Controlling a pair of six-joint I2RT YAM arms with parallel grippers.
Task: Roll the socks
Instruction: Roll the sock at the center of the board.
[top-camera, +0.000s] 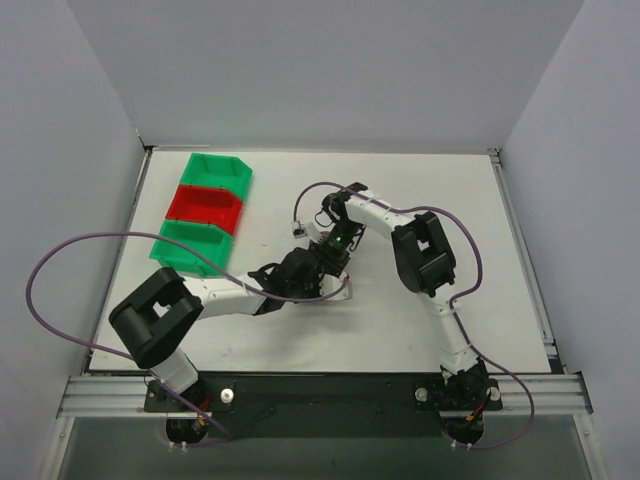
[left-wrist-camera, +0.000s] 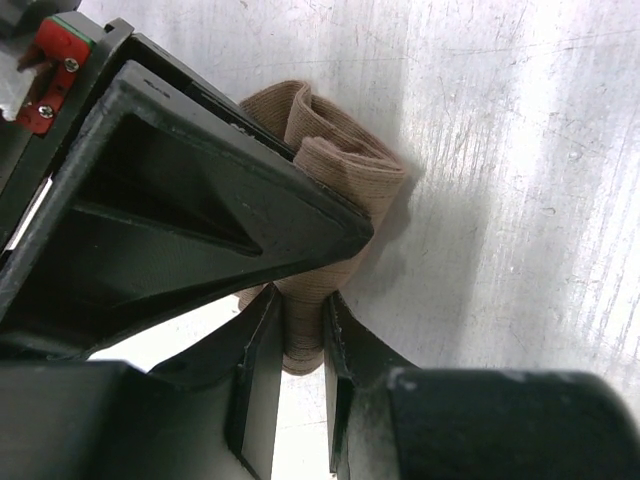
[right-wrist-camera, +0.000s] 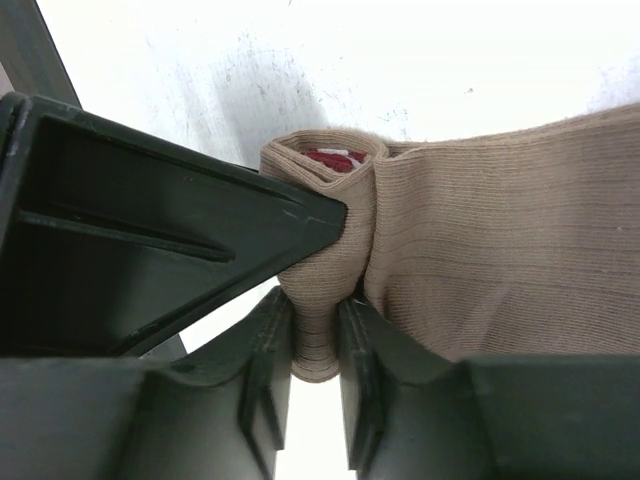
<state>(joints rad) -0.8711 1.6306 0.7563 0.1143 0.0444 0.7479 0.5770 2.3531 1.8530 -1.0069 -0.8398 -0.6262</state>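
Both clamped: left gripper (left-wrist-camera: 300, 335) and right gripper (right-wrist-camera: 316, 335) pinch the socks' (right-wrist-camera: 480, 260) rolled end; I see unrolled length running sideways from it.

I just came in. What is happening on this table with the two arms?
A tan sock lies near the middle of the table, and both grippers hold it. The right gripper pinches its rolled end, where some red shows inside. The left gripper pinches a folded part. The rest lies flat, not yet rolled.
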